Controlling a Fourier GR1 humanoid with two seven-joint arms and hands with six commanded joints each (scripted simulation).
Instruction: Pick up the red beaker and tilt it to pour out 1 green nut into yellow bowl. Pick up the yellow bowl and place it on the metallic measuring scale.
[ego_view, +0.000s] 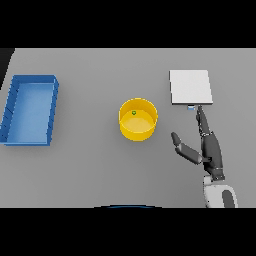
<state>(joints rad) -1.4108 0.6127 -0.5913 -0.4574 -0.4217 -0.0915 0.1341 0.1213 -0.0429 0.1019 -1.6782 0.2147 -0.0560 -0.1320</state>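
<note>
One view only, from the head. A round yellow bowl (138, 119) stands upright near the middle of the grey bench (90, 170), with a single small green nut (134, 112) resting inside it — by that evidence the pour appears done. No red beaker is visible anywhere. The right robot hand (202, 145) lies to the right of the bowl, in front of the flat, square metallic measuring scale (190, 87); its fingers are straight, the thumb spread toward the bowl, and it holds nothing. That open posture suits an approach to the bowl's right wall. The left robot hand is not visible. A blue rectangular tray (30, 109) sits well apart at the bench's left — no obstruction. The path from bowl to scale looks unobstructed.
</note>
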